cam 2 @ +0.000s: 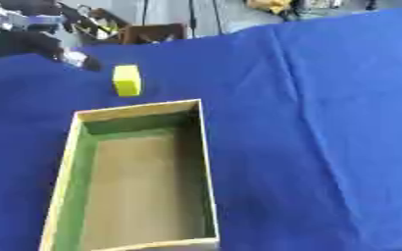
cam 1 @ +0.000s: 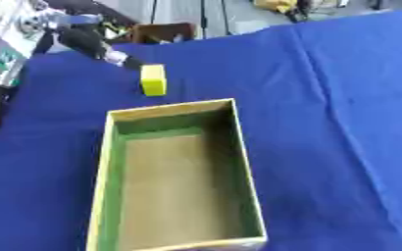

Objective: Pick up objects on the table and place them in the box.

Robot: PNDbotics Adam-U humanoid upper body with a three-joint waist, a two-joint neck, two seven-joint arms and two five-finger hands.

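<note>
Robot hand (cam 1: 110,54) blurred beside yellow block (cam 1: 153,80)

A small yellow block (cam 1: 153,79) lies flat on the blue cloth, just right of the left hand (cam 1: 91,45), not touching it. Nearer than both sits an open wooden box (cam 1: 108,162) with green inner walls, upright.

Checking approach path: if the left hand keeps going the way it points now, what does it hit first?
Most likely the yellow block. The left hand points down-right at its near top corner, with only blue cloth between. Depth is unclear, so it could pass just above.
</note>
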